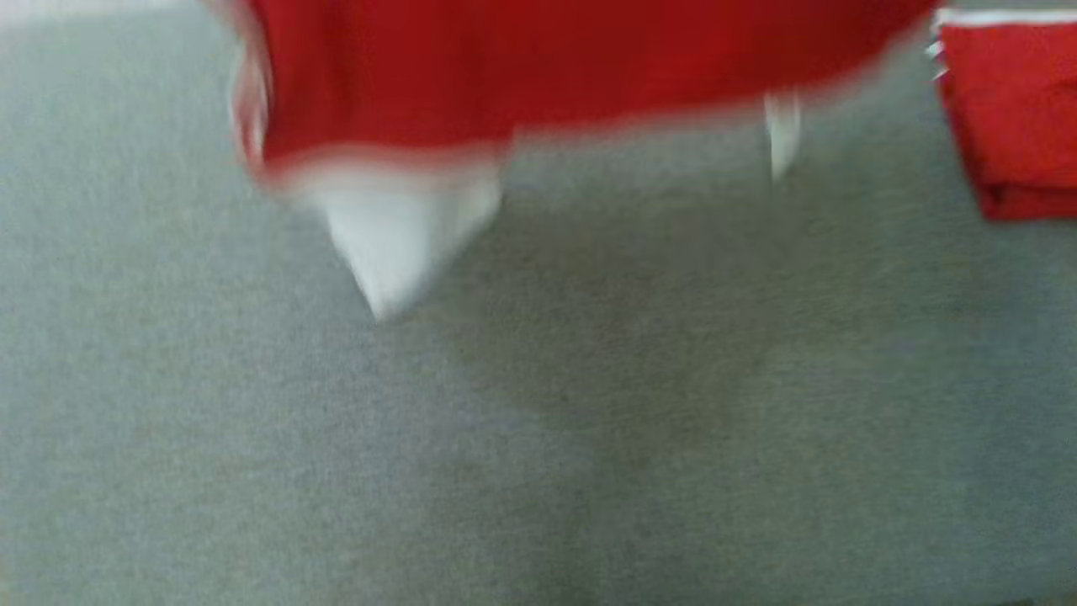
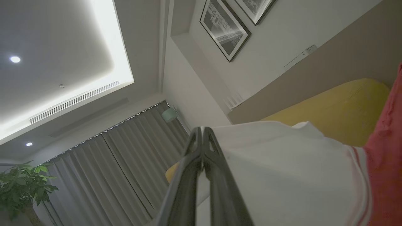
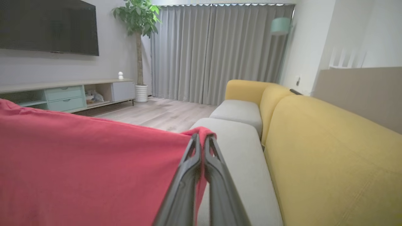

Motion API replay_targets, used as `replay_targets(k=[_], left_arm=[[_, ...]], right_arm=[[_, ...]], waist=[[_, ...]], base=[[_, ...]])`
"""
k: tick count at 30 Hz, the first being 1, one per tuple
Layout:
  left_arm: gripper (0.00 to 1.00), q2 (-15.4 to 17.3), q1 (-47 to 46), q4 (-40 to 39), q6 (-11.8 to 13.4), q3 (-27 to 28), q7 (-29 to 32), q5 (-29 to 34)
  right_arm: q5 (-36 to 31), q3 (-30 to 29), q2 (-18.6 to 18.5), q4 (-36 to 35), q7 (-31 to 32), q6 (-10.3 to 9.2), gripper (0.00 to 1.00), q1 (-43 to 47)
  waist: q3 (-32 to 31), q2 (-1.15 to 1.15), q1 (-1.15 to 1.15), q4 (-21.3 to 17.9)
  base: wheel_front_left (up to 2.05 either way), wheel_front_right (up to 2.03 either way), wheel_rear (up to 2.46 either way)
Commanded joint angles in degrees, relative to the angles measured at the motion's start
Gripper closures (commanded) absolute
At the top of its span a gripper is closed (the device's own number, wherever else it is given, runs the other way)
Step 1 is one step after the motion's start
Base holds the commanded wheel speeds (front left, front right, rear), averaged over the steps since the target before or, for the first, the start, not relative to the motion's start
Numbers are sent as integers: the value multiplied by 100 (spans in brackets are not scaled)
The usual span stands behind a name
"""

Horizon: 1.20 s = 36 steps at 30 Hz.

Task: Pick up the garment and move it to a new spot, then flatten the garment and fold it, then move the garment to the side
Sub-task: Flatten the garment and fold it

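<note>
While the head view is badly blurred, I can make out the garment [image 1: 547,76], a red top with white trim, stretched across the top of the frame, with a white corner drooping toward the centre left. It hangs over a grey seat cushion [image 1: 589,438] that takes up the lower part of the frame. At the centre of the right wrist view, the right gripper [image 3: 202,136] has its two dark fingers pressed together on a bunched peak of red cloth, and the rest of the fabric spreads away to the lower left. At the centre of the left wrist view, the left gripper [image 2: 202,129] is also pressed together, and it appears to pinch the edge of the white part, which fans out to the lower right. I judge the pick-up done and the carry to a new spot under way. The laying flat, the folding and the move aside are all left to do. A second red cloth [image 1: 1014,118] lies folded at the upper right of the head view, apart from the held one. As for containers, a low cabinet [image 3: 69,94] at the middle left of the right wrist view has an open cubby [image 3: 94,95] holding something pale that is too small to identify. Beside it, a white pot [image 3: 141,93] holds a tall leafy plant [image 3: 138,18].
</note>
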Motion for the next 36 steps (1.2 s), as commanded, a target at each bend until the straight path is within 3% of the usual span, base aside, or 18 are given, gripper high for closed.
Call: replay_targets(k=[1,7,14,18,25,31,36], left_arm=[[100,128,-491,72,12,215,-161,120],[100,-104,-780,392,11,-114,-604,92],[100,225,147,-147,11,-518,-740,-326],[100,470,1165,-714,87,-340,-746,-380],[100,844,3559,-1785,453,-22,-748,-525],[100,862,5116,-2181,705,-13,-748,-516],[100,761,6350,-2400,857,-83,-748,-435]], right_arm=[[-191,-157,-28,114,-215,-4,100,-252],[-586,11,103,621,-514,-4,100,-514],[-502,429,70,839,-660,-4,100,-20],[-269,568,-20,850,-928,-4,100,516],[47,760,-426,555,-1255,-4,100,1936],[111,691,-523,324,-1321,-4,100,3106],[-166,335,-361,181,-1327,-4,100,4171]], waist=[[536,0,-3,180],[947,0,-3,308],[1155,0,-3,398],[999,0,-3,414],[429,0,-3,406],[49,0,-3,341],[-236,0,-3,237]], base=[[0,0,0],[0,0,0],[0,0,0],[0,0,0],[0,0,0],[0,0,0],[0,0,0]])
